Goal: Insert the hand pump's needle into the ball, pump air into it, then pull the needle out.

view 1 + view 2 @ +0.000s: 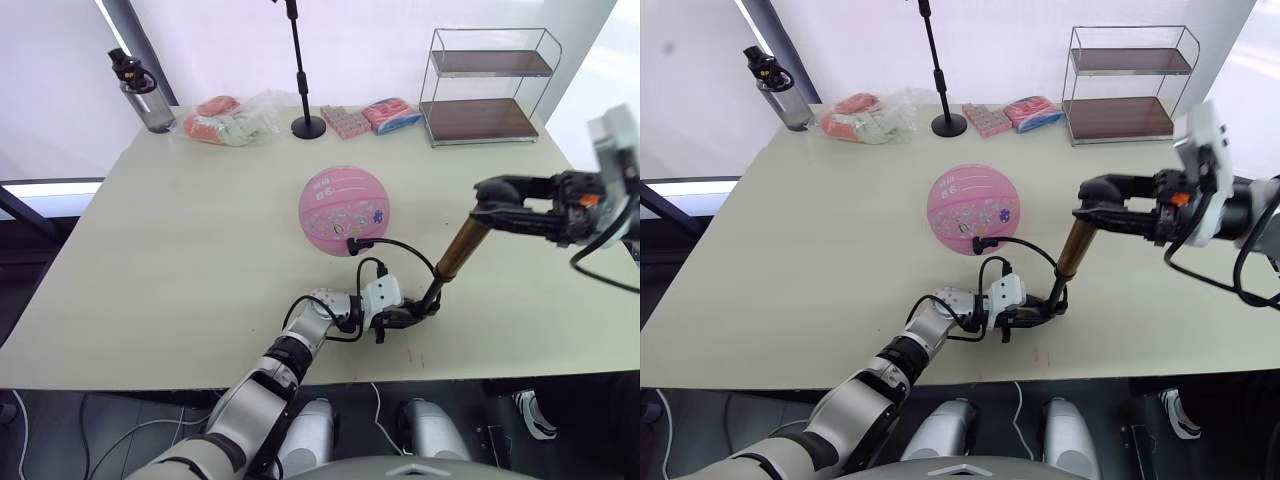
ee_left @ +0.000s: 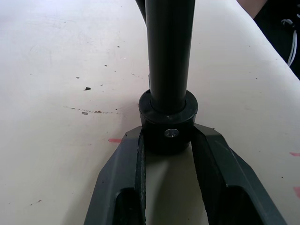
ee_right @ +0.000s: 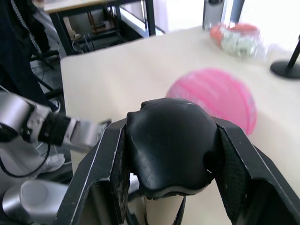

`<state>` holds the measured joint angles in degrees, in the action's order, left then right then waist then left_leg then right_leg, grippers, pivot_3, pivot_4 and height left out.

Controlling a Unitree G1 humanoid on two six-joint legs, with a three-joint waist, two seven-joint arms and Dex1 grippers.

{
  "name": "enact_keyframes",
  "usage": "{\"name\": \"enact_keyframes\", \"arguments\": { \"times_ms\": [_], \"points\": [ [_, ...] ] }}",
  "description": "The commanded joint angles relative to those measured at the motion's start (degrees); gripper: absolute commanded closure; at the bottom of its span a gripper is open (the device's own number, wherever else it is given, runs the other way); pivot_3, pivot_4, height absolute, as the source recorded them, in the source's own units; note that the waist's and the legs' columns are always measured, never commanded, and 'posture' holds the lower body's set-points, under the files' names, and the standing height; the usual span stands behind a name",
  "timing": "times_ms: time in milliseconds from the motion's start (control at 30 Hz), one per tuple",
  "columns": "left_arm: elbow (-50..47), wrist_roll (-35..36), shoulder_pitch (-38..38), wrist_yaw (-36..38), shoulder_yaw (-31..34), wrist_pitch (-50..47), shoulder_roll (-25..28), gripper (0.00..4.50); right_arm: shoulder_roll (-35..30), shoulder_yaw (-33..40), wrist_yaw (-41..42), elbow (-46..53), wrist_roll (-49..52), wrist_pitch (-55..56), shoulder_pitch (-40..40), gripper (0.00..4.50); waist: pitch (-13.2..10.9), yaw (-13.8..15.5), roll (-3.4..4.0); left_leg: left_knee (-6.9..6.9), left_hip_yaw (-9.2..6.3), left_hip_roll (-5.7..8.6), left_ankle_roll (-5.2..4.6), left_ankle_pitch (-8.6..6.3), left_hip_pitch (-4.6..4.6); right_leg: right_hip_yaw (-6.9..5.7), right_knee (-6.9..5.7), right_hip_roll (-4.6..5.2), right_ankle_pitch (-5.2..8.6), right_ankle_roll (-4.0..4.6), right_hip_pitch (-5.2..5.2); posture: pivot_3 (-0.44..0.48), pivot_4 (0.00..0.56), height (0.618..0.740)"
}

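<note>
The pumping step looks to be in hand: the left gripper (image 1: 400,316), low at about six o'clock on the table (image 1: 180,250), has its two fingers closed against the black base cap of the hand pump (image 1: 452,255), as the left wrist view shows (the cap sits snug between the pads, with no gap either side). Just up from there, at the table's centre, rests the ball (image 1: 344,210), round and full-looking, with the thin black hose (image 1: 400,246) looping from the pump's foot to a black fitting at the ball's lower edge, about five o'clock on it; the needle itself is too small to make out, but I judge it already seated. The pump's long axis runs steeply, foot at seven o'clock and handle toward one o'clock, leaning away from the ball. At three o'clock the right gripper (image 1: 490,212) is clamped on the black T-handle (image 3: 168,147), its fingers flanking it in the right wrist view. The next move likely calls for strokes straight along that tilted axis while the left keeps the base pinned, so the hose does not tug the fitting.
</note>
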<state>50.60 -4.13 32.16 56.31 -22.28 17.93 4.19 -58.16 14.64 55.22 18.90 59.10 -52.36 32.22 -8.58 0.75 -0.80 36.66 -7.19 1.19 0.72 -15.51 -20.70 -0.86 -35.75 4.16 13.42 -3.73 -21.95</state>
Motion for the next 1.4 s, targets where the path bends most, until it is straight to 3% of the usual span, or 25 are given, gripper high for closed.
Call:
{"name": "enact_keyframes", "arguments": {
  "times_ms": [33, 233, 567, 833, 1000, 1400],
  "points": [
    [7.6, -4.2, -3.5, -0.7, -1.9, -4.2, 2.6, 3.41, -1.2, 6.1, -1.8, -0.8, 4.8, -1.1, 4.9, 2.62, -0.1, 0.0, -0.09, 0.00, -0.01, 0.00, 0.00, 0.00, -0.01, 0.00, 0.00, 0.00, 0.00, 0.00, -0.03, 0.000, 0.150, 0.731],
    [8.0, -4.2, -3.2, -0.8, -1.7, -3.9, 2.5, 3.41, -1.2, 5.6, -2.6, -0.6, 6.4, -3.5, 6.2, 2.62, -0.2, 0.0, 0.08, 0.02, 0.05, 0.04, -0.01, 0.01, -0.26, 0.04, 0.00, 0.02, -0.01, 0.00, -0.27, 0.000, 0.150, 0.731],
    [7.9, -4.0, -3.3, -0.9, -1.8, -4.0, 2.3, 3.41, 3.4, -7.4, 0.1, 4.3, -10.6, 7.9, -11.0, 2.62, 0.2, -0.2, -0.17, 0.04, 0.11, 0.00, 0.00, 0.00, 0.02, 0.07, -0.03, 0.00, -0.01, -0.02, -0.05, 0.000, 0.150, 0.731],
    [7.9, -3.9, -3.3, -1.4, -1.6, -4.1, 2.3, 3.41, 10.2, -18.0, 0.8, -3.7, -26.5, 22.4, -19.7, 2.62, 0.6, -0.4, -0.27, 0.03, 0.08, -0.07, 0.00, 0.00, 0.16, 0.05, -0.06, -0.05, -0.01, -0.02, 0.07, 0.000, 0.150, 0.731],
    [7.9, -3.8, -3.4, -1.6, -1.6, -4.1, 2.5, 3.41, 12.4, -20.4, 1.2, -7.0, -31.5, 28.2, -21.9, 2.62, 0.7, -0.5, -0.35, 0.02, 0.08, -0.07, 0.01, -0.01, 0.38, 0.05, -0.07, -0.05, 0.00, -0.01, 0.28, 0.000, 0.150, 0.731],
    [7.8, -3.9, -3.5, -1.2, -1.5, -4.2, 2.8, 3.41, 10.2, -8.3, 1.5, -0.8, -18.9, 17.1, -12.9, 2.62, 0.5, -0.6, -0.18, 0.03, 0.04, -0.04, 0.01, 0.00, 0.27, 0.06, -0.06, -0.03, 0.00, 0.00, 0.22, 0.000, 0.150, 0.731]
  ]
}}
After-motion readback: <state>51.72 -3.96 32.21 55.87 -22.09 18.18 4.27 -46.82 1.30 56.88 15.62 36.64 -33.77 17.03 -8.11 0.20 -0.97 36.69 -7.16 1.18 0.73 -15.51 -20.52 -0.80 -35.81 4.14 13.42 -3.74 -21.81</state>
